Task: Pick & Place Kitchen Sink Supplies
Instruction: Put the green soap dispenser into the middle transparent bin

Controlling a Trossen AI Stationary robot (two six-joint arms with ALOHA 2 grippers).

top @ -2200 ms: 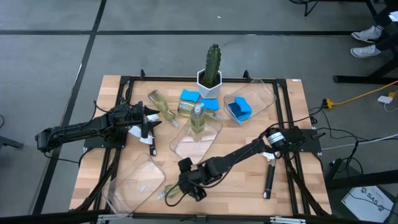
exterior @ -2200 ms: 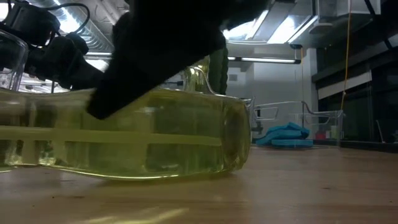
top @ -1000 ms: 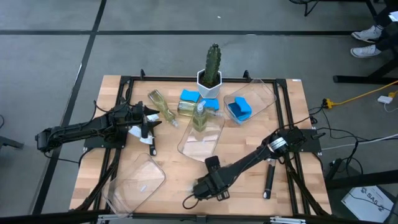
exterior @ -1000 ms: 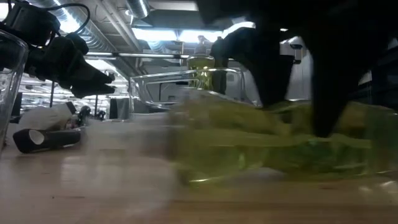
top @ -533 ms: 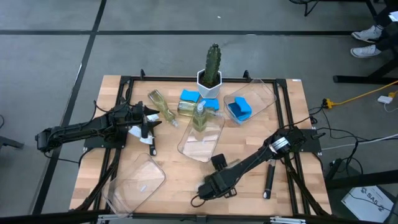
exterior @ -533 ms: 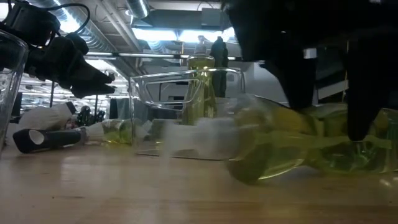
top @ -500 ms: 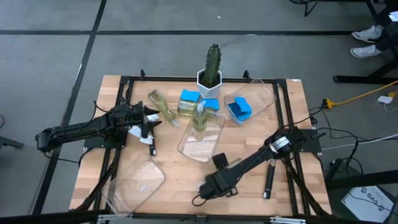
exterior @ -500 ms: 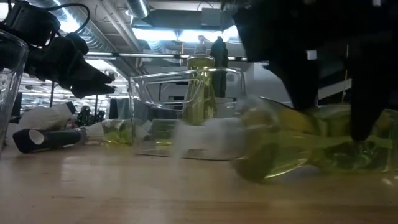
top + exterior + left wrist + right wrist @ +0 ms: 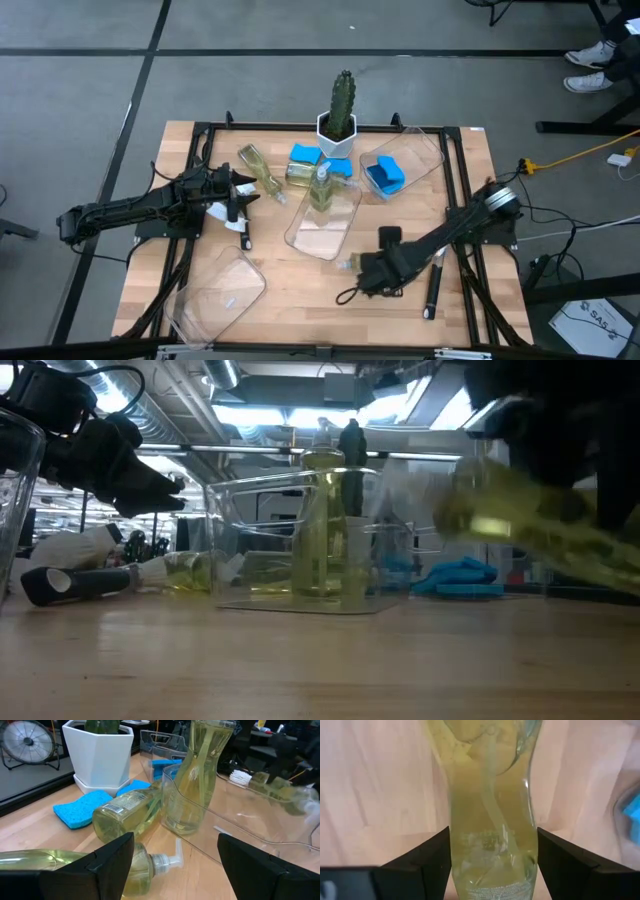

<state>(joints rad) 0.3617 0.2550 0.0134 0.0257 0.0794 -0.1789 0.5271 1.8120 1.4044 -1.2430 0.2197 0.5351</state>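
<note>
- Right wrist view: your right gripper point(image 9: 492, 865) pinches a soap bottle point(image 9: 492, 820) between its fingers point(image 9: 422, 865), lifted off the bench point(image 9: 280, 300).
- Left gripper point(image 9: 243, 190) waits, fingers spread, beside a lying bottle point(image 9: 257, 167).

No text, brand or number can be read anywhere except a few letters on the white box at the lower right of the high view. The soap bottle point(image 9: 131, 812) lying near the sponges carries a small label, and the bottle point(image 9: 492, 820) in the right gripper has faint print low on its body, both too blurred to make out.
</note>
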